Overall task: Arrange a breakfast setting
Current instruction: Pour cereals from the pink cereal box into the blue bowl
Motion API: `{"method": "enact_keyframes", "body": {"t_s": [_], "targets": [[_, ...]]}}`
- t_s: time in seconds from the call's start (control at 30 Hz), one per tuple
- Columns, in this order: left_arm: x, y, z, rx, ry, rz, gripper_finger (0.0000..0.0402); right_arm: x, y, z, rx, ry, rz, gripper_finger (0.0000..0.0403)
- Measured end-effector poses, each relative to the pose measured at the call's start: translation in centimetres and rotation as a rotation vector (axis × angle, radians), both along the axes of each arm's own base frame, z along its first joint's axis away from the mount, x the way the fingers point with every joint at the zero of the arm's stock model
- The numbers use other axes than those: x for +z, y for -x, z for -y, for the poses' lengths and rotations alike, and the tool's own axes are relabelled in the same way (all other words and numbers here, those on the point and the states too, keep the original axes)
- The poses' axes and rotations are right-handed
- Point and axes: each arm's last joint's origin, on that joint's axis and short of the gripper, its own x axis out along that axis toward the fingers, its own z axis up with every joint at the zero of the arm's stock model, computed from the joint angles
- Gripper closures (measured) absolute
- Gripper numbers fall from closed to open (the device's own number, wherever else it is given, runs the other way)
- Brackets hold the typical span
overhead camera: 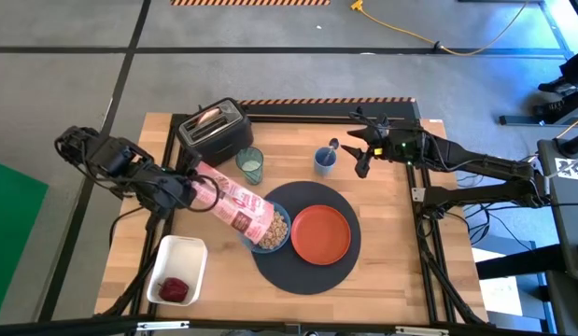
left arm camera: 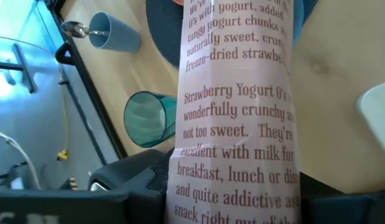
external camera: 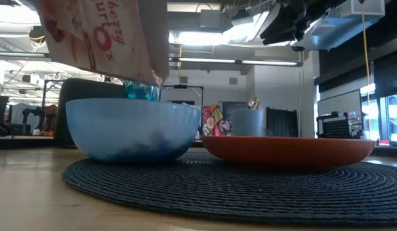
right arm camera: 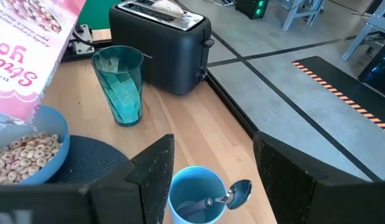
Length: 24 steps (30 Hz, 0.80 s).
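We see a large dark round mat point(overhead camera: 303, 271) of woven texture lying flat on the wooden table. On its left edge sits a small blue bowl point(overhead camera: 272, 232), upright and holding ring-shaped cereal. Just beside it, on the mat's right half, rests a flat orange plate point(overhead camera: 320, 234). A translucent green tumbler point(overhead camera: 250, 165) stands upright off the mat, behind the bowl. Farther right, a metal spoon point(right arm camera: 232, 195) leans in a blue cup point(overhead camera: 325, 160), its bowl end over the rim.
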Motion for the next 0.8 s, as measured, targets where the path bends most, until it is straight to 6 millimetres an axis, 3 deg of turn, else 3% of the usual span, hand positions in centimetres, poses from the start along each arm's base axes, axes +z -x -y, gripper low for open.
{"method": "enact_keyframes", "body": {"t_s": [0.47, 0.8], "targets": [[0.0, 0.1, 0.1, 0.109, 0.102, 0.019, 0.0262, 0.0, 0.0, 0.0, -0.002, -0.006, -0.001, 0.0191], [0.8, 2.0, -0.9, 0.176, 0.189, 0.089, 0.0262, -0.1, 0.0, 0.0, -0.010, -0.025, 0.000, 0.0191]]}}
